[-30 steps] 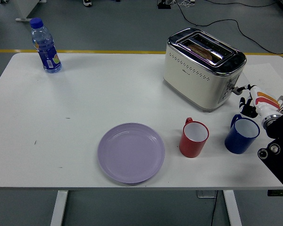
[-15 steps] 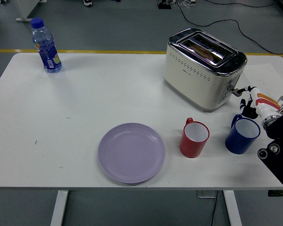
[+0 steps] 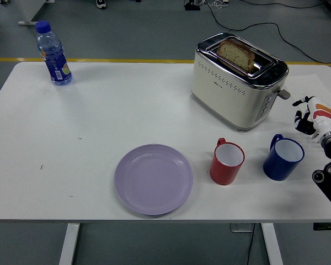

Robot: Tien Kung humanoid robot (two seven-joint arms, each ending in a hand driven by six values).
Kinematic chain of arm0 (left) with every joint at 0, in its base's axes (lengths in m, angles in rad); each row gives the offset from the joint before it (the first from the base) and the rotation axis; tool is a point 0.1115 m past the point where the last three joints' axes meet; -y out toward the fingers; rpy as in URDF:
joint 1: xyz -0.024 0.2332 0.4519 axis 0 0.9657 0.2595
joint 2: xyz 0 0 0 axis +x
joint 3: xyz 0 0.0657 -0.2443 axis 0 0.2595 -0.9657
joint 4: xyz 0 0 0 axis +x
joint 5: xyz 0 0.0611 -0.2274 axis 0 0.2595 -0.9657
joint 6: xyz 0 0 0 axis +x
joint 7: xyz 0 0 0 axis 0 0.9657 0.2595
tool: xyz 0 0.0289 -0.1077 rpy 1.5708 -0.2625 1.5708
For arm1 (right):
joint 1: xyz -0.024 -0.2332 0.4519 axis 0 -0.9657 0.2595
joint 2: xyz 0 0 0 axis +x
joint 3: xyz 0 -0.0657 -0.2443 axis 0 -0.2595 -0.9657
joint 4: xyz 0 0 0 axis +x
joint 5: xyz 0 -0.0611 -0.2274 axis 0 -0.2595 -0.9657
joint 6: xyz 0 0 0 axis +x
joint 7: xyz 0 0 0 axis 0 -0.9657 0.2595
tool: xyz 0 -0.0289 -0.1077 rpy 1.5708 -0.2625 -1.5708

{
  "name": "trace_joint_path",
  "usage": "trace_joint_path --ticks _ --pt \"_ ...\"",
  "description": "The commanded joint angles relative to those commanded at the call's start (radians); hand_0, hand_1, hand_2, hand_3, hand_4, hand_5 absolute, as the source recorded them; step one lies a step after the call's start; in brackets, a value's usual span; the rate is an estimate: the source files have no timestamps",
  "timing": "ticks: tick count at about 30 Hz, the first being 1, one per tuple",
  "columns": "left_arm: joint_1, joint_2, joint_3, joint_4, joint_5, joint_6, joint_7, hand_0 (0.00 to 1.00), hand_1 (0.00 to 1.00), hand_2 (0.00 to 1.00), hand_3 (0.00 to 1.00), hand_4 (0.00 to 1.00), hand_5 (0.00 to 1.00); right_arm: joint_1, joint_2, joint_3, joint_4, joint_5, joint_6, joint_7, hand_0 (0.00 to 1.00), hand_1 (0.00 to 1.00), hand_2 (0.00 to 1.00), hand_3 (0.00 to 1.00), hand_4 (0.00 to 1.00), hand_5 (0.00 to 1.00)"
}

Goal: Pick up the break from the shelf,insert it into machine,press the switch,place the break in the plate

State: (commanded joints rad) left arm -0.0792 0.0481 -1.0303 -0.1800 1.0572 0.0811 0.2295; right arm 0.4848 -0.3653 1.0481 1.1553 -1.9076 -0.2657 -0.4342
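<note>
The white table (image 3: 99, 121) is carrying a cream toaster (image 3: 231, 91) at its far right, bread slice (image 3: 236, 54) sticking up from the slot. The purple plate (image 3: 153, 178) is lying empty near the front edge. The right hand (image 3: 311, 117) is hovering beside the toaster's lever — fingers seemingly curled, holding nothing.

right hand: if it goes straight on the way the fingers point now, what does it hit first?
Probably the toaster: the right hand points left toward its lever end, nothing between them. Depth from this one view is unclear.
</note>
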Motion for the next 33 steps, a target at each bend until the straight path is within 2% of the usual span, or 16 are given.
trace_joint_path --ticks 7,12,13,15,18,19,24,25,30,31,33 --pt "0.001 0.0 0.001 0.0 0.0 0.0 0.0 0.687 0.716 0.724 0.57 0.314 0.911 -0.002 -0.003 0.016 0.007 -0.009 -0.006 -0.003 0.222 0.002 0.129 0.691 0.425 0.002" --pt "0.0 0.0 0.004 0.0 -0.003 -0.001 -0.001 0.687 0.716 0.724 0.57 0.314 0.911 0.0 -0.004 0.026 0.02 -0.001 -0.077 -0.011 0.222 0.002 0.129 0.691 0.425 0.002" --pt "0.0 0.001 0.003 0.0 -0.001 -0.001 0.0 0.687 0.715 0.724 0.571 0.314 0.911 0.002 -0.005 0.031 0.026 0.011 -0.094 -0.007 0.351 0.294 0.393 0.829 0.399 0.002" --pt "-0.001 0.001 0.003 0.0 -0.001 -0.001 0.0 0.687 0.715 0.724 0.571 0.314 0.911 0.004 -0.006 0.038 0.034 0.034 -0.106 0.003 0.351 0.294 0.393 0.829 0.399 0.002" --pt "-0.001 0.001 0.004 0.0 -0.002 -0.002 0.0 0.687 0.715 0.724 0.571 0.314 0.911 0.011 -0.009 0.054 0.045 0.03 -0.083 0.011 0.351 0.294 0.393 0.829 0.399 0.002" --pt "-0.001 0.001 0.004 0.0 -0.001 -0.002 0.0 0.687 0.715 0.724 0.57 0.314 0.911 0.014 -0.009 0.058 0.047 0.031 -0.077 0.013 0.587 0.508 0.578 0.919 0.513 0.131" --pt "-0.002 0.001 0.005 0.0 -0.001 -0.002 0.001 0.687 0.715 0.724 0.57 0.314 0.911 0.023 -0.01 0.065 0.051 0.08 -0.068 0.039 0.587 0.508 0.578 0.919 0.513 0.131" --pt "-0.002 0.001 0.005 0.0 -0.001 -0.003 0.002 0.687 0.715 0.724 0.57 0.314 0.913 0.025 -0.01 0.065 0.054 0.099 -0.072 0.05 0.779 0.763 0.887 0.966 0.61 0.257" --pt "-0.003 0.001 0.005 0.0 0.0 -0.004 0.003 0.687 0.715 0.724 0.57 0.314 0.913 0.03 -0.01 0.058 0.068 0.162 -0.1 0.09 0.779 0.763 0.887 0.966 0.61 0.257" --pt "-0.003 0.002 0.005 0.0 0.001 -0.004 0.004 0.687 0.715 0.723 0.57 0.313 0.915 0.035 -0.01 0.056 0.075 0.183 -0.11 0.105 0.878 0.862 0.947 0.975 0.683 0.3" --pt "-0.004 0.002 0.007 0.0 0.001 -0.005 0.005 0.687 0.715 0.723 0.57 0.313 0.915 0.046 -0.01 0.053 0.086 0.208 -0.119 0.123 0.878 0.862 0.947 0.975 0.683 0.3"
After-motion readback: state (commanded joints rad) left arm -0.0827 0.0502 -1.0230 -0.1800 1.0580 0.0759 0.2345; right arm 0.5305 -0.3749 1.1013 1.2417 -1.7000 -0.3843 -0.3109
